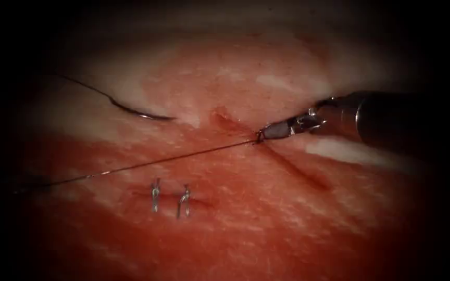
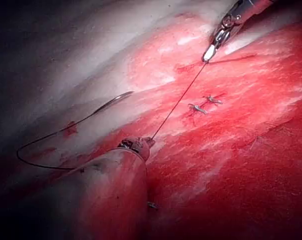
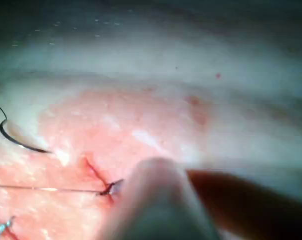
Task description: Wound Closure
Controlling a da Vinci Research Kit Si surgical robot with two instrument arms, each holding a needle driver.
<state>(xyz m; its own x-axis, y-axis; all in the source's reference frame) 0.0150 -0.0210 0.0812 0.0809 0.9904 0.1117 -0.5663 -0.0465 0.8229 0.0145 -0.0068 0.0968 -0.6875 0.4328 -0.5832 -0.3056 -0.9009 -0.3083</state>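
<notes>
Thread (image 1: 147, 164) runs taut mid-frame between both claws, right claw (image 1: 261, 134) and left claw (image 2: 150, 141) clamped on it; overpulling could tear tissue (image 1: 287, 218); needle (image 1: 141, 113) lies loose upper left.

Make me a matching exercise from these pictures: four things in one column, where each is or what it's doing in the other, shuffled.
1. needle
2. thread
3. right end effector
4. finished stitches

A. shut on the thread at the cut
B. lying free on the tissue, upper left
C. stretched taut leftward from the cut
D. below the thread, left of the cut

Pairs: 1-B, 2-C, 3-A, 4-D
</notes>
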